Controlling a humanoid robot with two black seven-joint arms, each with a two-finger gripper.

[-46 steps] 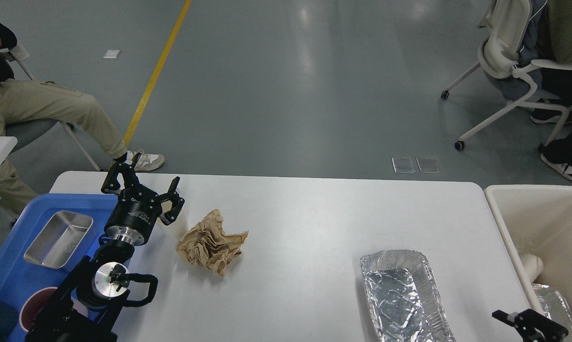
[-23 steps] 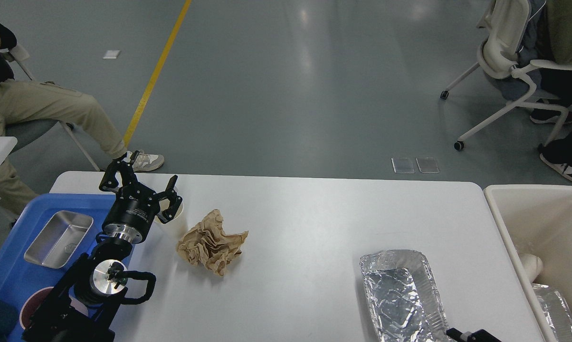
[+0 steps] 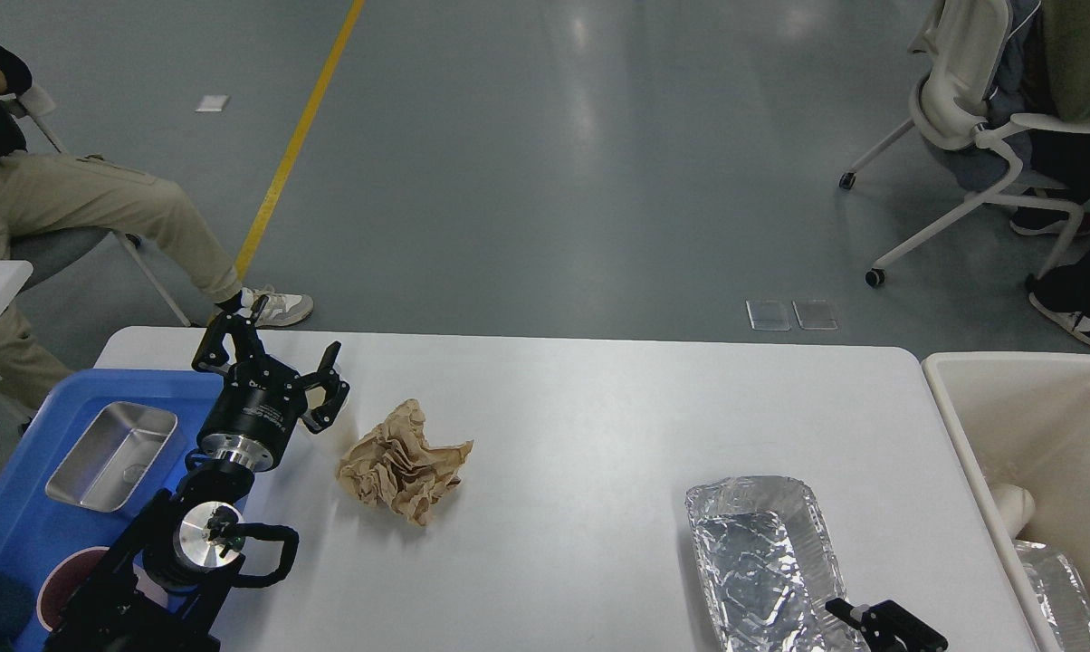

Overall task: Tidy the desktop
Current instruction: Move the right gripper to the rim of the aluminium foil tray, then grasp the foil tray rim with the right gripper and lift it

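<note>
Left pincer (image 3: 273,358) hanging wide open, empty, over white tabletop (image 3: 581,426) spanning mid-view | I'm judging crumpled brown paper wad (image 3: 403,462) next: centring over it, squeezing across ridges | right pincer (image 3: 884,625) at bottom edge by foil tray (image 3: 762,561), opening unreadable.

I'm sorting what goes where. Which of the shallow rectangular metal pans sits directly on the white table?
The crinkled silver foil pan near the right front of the white desktop. The smooth stainless steel pan rests inside the blue plastic tray at left.
</note>
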